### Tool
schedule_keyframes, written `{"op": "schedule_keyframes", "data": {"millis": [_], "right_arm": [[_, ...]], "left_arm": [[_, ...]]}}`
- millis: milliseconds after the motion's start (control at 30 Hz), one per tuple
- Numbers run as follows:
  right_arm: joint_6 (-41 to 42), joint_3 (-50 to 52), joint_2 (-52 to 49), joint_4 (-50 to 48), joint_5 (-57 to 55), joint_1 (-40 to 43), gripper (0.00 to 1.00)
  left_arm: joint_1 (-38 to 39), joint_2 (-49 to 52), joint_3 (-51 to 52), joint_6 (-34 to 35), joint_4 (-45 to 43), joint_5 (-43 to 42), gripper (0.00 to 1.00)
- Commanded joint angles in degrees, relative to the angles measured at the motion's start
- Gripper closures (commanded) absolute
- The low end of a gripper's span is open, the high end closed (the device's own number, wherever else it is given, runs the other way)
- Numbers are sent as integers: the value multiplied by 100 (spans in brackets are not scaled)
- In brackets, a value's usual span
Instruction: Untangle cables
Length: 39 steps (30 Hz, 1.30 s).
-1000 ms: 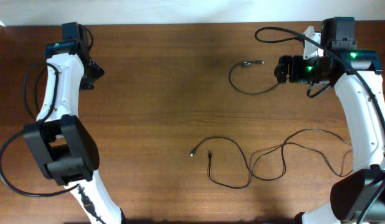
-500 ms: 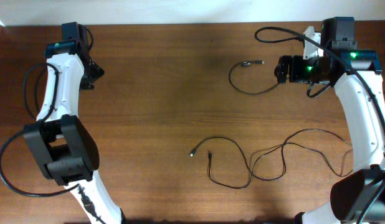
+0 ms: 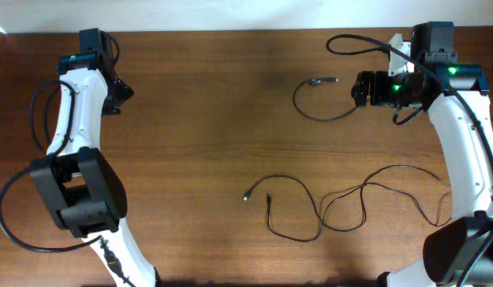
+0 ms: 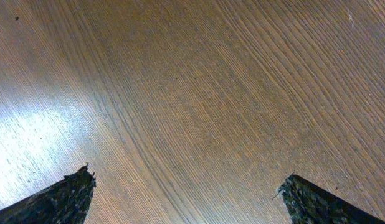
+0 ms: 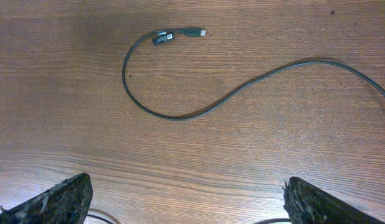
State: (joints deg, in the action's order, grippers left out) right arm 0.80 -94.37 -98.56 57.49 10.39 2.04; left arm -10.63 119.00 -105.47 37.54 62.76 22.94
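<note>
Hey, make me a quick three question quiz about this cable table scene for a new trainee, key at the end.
1. True or false: the right claw is shut on the upper cable.
2. In the overhead view, the crossing cables lie: A far left; B lower right; C top centre.
3. Fill in: the left claw hangs open over the bare ___ table.
Key: 1 false, it is open; 2 B; 3 wooden.

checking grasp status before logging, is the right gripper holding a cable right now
No, the right gripper is open with nothing between its fingers, and the cable lies loose on the table ahead of it.
</note>
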Motion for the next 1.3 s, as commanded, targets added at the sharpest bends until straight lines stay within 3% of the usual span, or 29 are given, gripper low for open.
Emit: {"op": "schedule_keyframes", "data": {"millis": [0,100,267,367,533,600,700,900,1067,1267], "right_arm": [[-59,-37,37,15,-55,-15,1],[-59,-37,37,15,-55,-15,1],[-61,-37,39,17,-55,-15,1],[-59,-37,37,15,-55,-15,1],[-61,-37,39,17,-55,-15,1],[-59,-37,39,17,-55,-15,1],[-59,-37,37,17,-55,-15,1],[-61,-37,37,17,-55,-15,1],[-59,-37,39,15,-55,-15,1],[-59,-37,37,15,-55,-15,1]], "left_arm": [[-2,-140,22,57,-33,66,1],[122,-365,28,57,-313,61,1],[704,-1016,201,-92,-1628,61,1],[1172,-1617,763,-697,-2839,59,1],[1762,-3040,1928,-772,-3919,46,1],[1906,-3626,2553,-822,-4553,46,1],[2179,-4699,3987,-1384,-6186,39,1],[2100,-6406,6516,-1690,-7949,44,1],[1764,-8048,8266,-1687,-8618,42,1],[1174,-9724,9770,-1683,-8612,-208,1]]}}
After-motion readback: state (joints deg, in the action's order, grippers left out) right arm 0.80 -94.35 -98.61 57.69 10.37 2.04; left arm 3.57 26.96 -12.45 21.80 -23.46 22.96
